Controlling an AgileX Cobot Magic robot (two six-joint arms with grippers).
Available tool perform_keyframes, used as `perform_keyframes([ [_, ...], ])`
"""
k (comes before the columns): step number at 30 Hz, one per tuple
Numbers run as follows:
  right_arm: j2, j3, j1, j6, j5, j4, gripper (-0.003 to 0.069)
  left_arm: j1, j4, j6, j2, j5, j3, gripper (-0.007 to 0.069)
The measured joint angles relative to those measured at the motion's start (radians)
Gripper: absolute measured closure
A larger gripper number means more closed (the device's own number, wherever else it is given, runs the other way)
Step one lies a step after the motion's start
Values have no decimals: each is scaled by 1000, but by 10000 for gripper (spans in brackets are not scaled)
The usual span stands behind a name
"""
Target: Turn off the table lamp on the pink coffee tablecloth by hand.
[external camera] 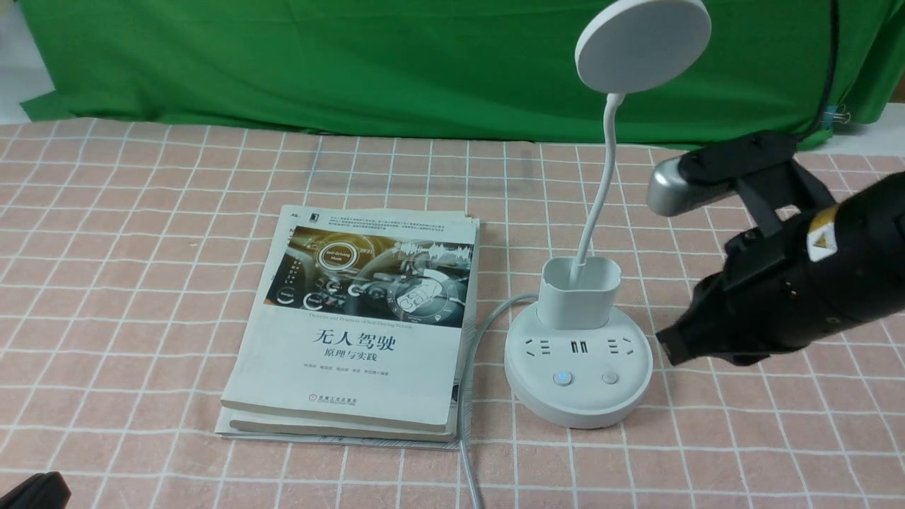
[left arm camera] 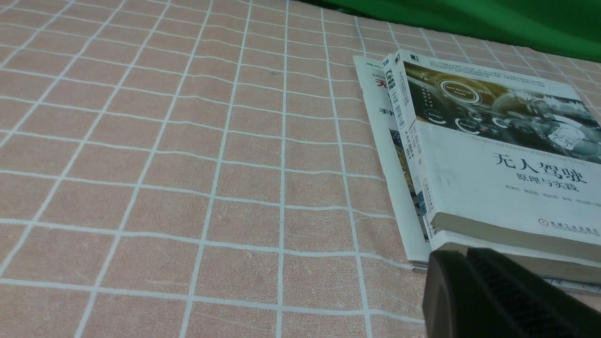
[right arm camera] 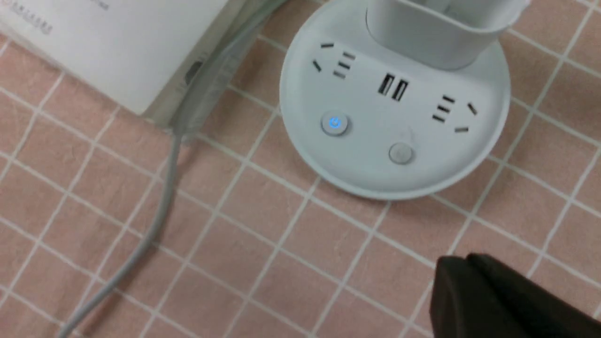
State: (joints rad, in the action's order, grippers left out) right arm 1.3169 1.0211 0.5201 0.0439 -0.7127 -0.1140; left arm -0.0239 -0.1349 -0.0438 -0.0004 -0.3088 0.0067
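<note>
The white table lamp [external camera: 578,346] stands on the pink coffee tablecloth [external camera: 141,247], right of centre, with its disc head [external camera: 642,44] up high and unlit. Its round base [right arm camera: 394,122] has a left button [right arm camera: 334,123] glowing blue and a grey right button [right arm camera: 400,153]. My right gripper [external camera: 668,346] is shut and empty, hovering just right of the base, a little apart from it; it also shows in the right wrist view [right arm camera: 465,263]. My left gripper [left arm camera: 462,256] is shut and empty, low at the near left [external camera: 35,491], well left of the books.
Two or three stacked books [external camera: 360,325] lie left of the lamp, also in the left wrist view [left arm camera: 493,155]. The lamp's grey cable [external camera: 470,396] runs between the books and the base toward the near edge. A green cloth [external camera: 353,63] hangs at the back.
</note>
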Motion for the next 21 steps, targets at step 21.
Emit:
perform_keyframes([
  [21,-428,-151,-6,0,27,50,624,0,0,0,0,1,0,618],
])
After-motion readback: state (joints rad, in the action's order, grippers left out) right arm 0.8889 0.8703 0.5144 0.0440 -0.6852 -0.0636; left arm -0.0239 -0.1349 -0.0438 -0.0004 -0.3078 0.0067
